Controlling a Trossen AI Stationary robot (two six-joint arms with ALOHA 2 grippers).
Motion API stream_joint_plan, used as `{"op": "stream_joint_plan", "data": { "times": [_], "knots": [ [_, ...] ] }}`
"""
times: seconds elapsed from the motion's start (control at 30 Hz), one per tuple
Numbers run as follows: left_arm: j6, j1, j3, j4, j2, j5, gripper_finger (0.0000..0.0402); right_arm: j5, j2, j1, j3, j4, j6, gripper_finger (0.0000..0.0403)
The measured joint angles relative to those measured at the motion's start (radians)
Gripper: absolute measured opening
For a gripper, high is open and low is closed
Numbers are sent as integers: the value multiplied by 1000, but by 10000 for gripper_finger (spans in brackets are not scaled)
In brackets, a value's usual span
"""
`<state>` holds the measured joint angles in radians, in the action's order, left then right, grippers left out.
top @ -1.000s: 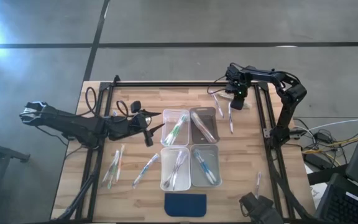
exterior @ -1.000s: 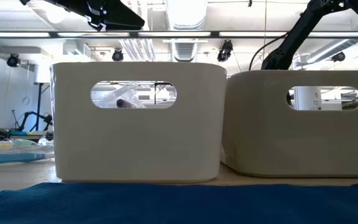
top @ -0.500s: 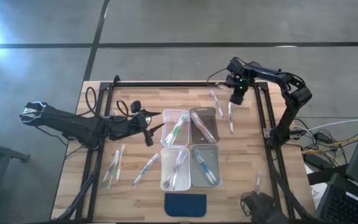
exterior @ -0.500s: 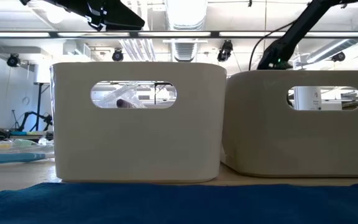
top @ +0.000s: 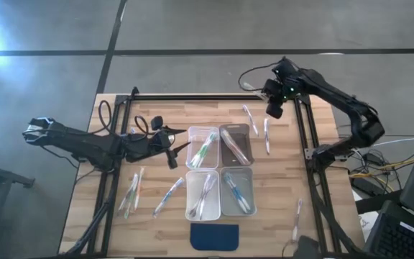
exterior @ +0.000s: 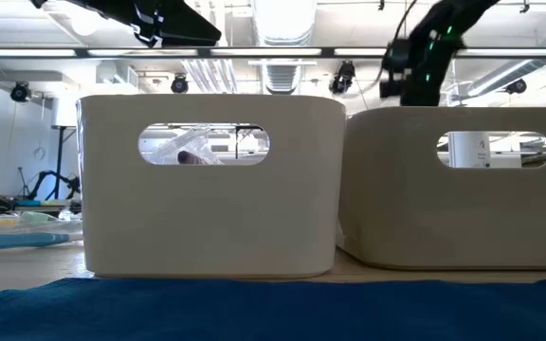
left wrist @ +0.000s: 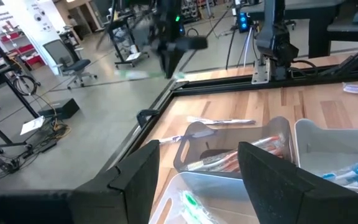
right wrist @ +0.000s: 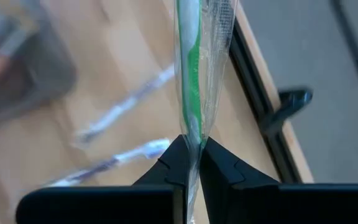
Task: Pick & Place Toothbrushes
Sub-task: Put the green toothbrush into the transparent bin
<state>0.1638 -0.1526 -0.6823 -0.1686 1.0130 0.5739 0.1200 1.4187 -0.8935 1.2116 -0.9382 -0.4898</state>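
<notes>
From above, the right gripper (top: 274,109) hangs over the table's (top: 279,180) far right corner, but what it carries cannot be made out there. The right wrist view settles it: the two dark fingers (right wrist: 178,163) are pinched together on a wrapped green toothbrush (right wrist: 195,68) that stands up between them. Two more toothbrushes (top: 259,128) lie on the bare wood near that corner, others lie near the left edge (top: 134,191), and more fill the four bins (top: 219,172) at the middle. The left gripper (top: 174,139) waits beside the far left bin, and its wrist view shows its jaws standing wide apart. The low view shows mainly two bin walls (exterior: 209,185) and the blue pad (exterior: 254,308).
</notes>
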Motion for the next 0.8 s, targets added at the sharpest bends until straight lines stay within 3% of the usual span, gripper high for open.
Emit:
{"op": "stream_joint_plan", "data": {
  "times": [0.5,0.67,0.8],
  "knots": [
    [-26,0,0,-4,25,0,222,-3,-298,474,0,20,-203,18],
    [-71,0,7,-3,62,0,222,-193,-318,671,0,89,-216,18],
    [-132,0,16,6,83,-6,222,-465,-311,827,-1,128,-234,18]
  ]
}}
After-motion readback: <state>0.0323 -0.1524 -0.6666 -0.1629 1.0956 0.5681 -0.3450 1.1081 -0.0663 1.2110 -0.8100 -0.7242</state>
